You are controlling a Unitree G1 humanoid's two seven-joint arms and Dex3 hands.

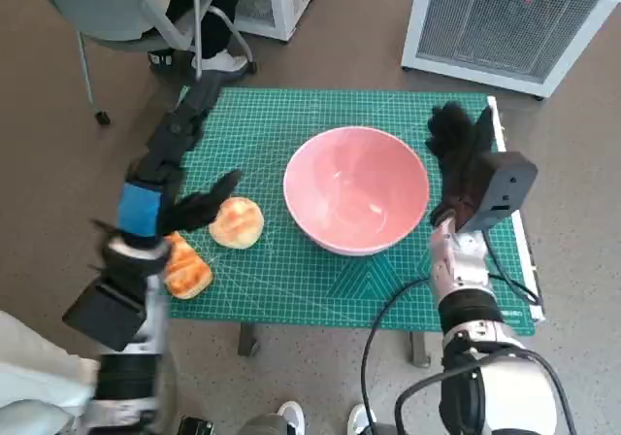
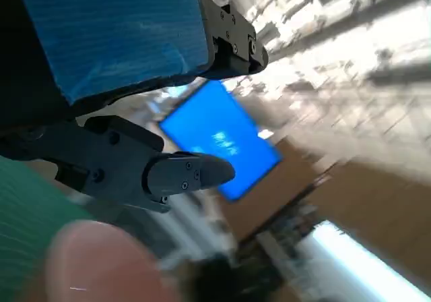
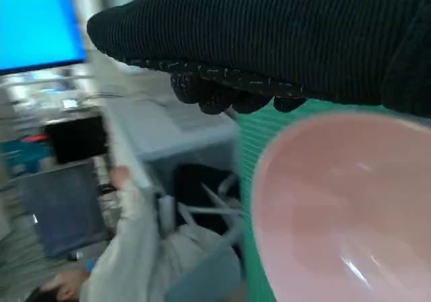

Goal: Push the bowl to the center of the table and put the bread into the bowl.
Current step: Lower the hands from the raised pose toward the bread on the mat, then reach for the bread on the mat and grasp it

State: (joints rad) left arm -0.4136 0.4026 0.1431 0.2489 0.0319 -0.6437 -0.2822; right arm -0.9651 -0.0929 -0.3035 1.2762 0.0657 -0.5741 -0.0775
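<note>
Head view: left hand (image 1: 184,212) fingers apart beside bread (image 1: 236,222); right hand (image 1: 461,144) spread (bowl (image 1: 356,189) alongside).

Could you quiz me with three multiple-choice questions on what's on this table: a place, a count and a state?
1. Where is the pink bowl?
A. near the middle of the green mat
B. on the floor
C. under the table

2. How many pieces of bread lie on the mat?
A. none
B. two
C. five

3. What is in the bowl?
A. bread
B. nothing
C. a spoon

Answers: 1 A, the bowl sits mid-mat; 2 B, a round bun and another piece beside the left hand; 3 B, its inside shows bare pink.
</note>
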